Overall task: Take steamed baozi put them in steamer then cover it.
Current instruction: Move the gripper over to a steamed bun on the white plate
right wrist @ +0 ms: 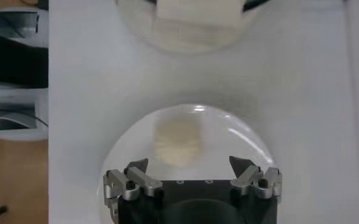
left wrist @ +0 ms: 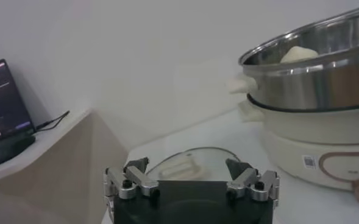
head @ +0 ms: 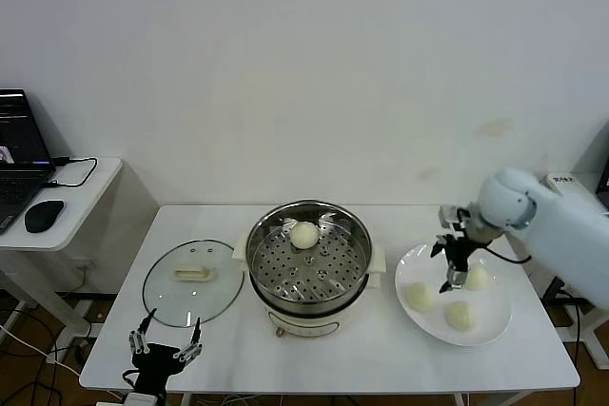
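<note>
right gripper (head: 453, 268) hangs over the white plate (head: 495, 325) at the right end of the table (head: 381, 358), jaws spread wide, nothing between them. three buns sit on the plate: one (head: 419, 296) on the steamer side, one (head: 461, 315) nearer the front rim, one (head: 476, 279) partly hidden behind the fingertips. the right wrist view shows a pale blurred bun (right wrist: 178, 141) on the plate ahead of the open jaws; the gripper body cuts off the near part of the plate.

fourth bun (head: 304, 234) is in the steamer (head: 309, 263) at table centre, on the holed tray toward the back. the left wrist view shows only its top (left wrist: 298, 53) over the steel rim.

glass lid (head: 193, 280) lies flat on the table, left of the steamer, just beside it.

left gripper (head: 166, 347) is held well up at the front left table edge, jaws spread, empty; its arm is cut off by the frame.
</note>
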